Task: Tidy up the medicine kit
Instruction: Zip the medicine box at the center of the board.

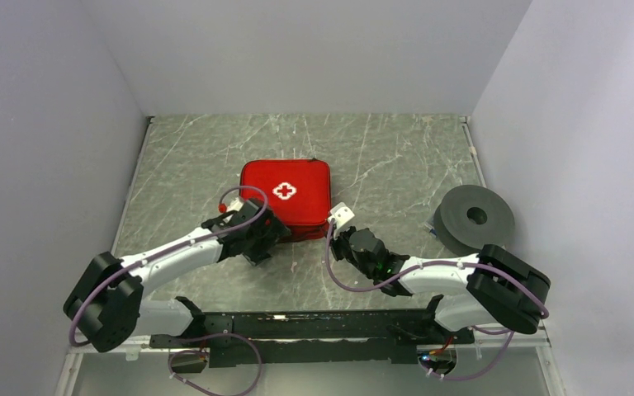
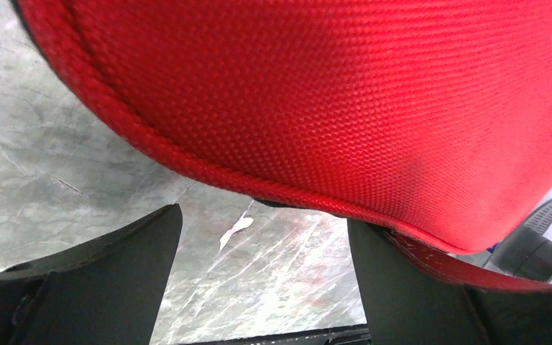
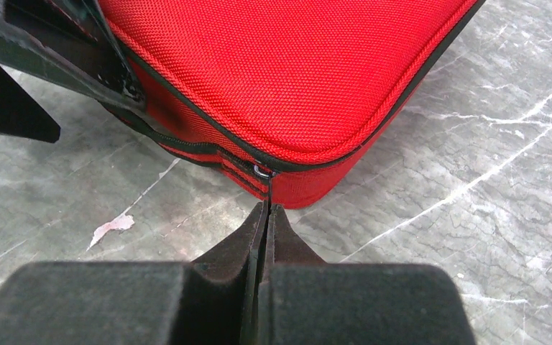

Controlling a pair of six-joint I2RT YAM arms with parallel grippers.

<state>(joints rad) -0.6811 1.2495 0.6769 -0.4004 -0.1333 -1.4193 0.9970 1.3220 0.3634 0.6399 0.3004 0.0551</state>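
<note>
Right tool pinching zipper pull, red medicine kit, white cross

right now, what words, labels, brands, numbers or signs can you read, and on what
Sign, no lettering: a white cross on the lid of the red soft-shell zip case.
Words, brands, numbers: none readable in any view.
Grey round disc: no marking seen.

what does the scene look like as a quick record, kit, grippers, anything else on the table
kit: red squarish soft-shell medicine kit, white cross, lid down, mid-table
left gripper: open, at kit's near-left corner
right gripper: shut on the zip pull at kit's near-right corner
other: grey round disc, right of kit, apart
surface: grey marbled table
</note>
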